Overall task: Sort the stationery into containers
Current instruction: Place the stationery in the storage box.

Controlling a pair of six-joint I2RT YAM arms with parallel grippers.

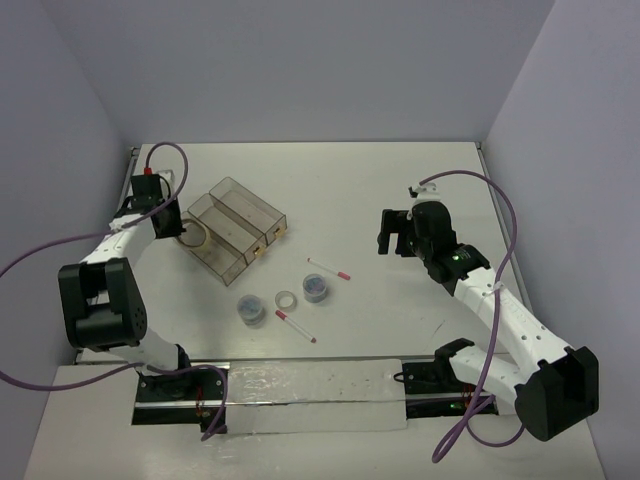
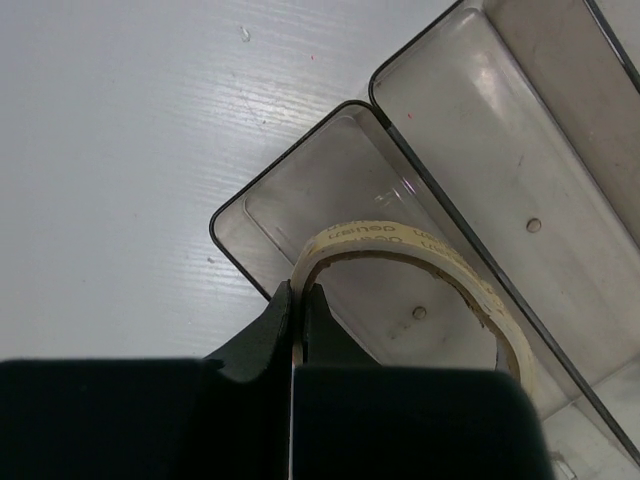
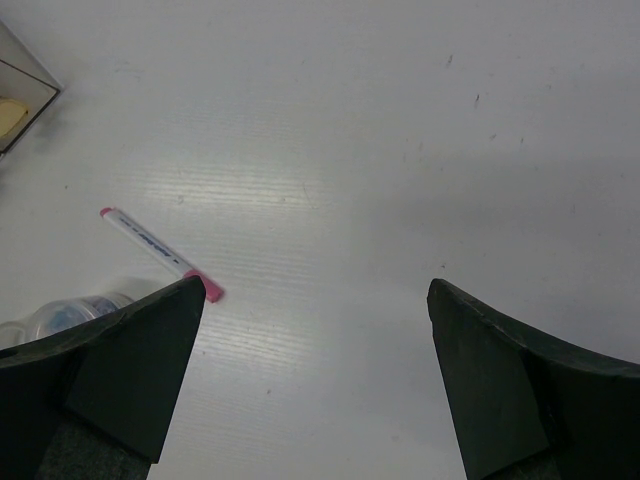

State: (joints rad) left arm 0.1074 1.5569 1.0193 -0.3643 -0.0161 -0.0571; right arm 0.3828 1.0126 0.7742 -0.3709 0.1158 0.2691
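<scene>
The left pincer (image 2: pixel 297 318) pinched the tan tape ring (image 2: pixel 420 250) by its wall, over the nine-o'clock end of the bins (image 2: pixel 300 165). The ring was probably light and stiffish — easily squashed. The right pincer (image 3: pixel 315 330) gaped empty.

Faint print inside tan tape ring (image 2: pixel 372 232) & on pen (image 3: pixel 152 244); neither legible.

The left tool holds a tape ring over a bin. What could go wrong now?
The left tool pinches the tan tape ring only at its edge, near the end wall of the outer bin; released here, it may catch the rim or fall outside.
The open right tool hangs near a pen; descending, a finger might knock it.
</scene>
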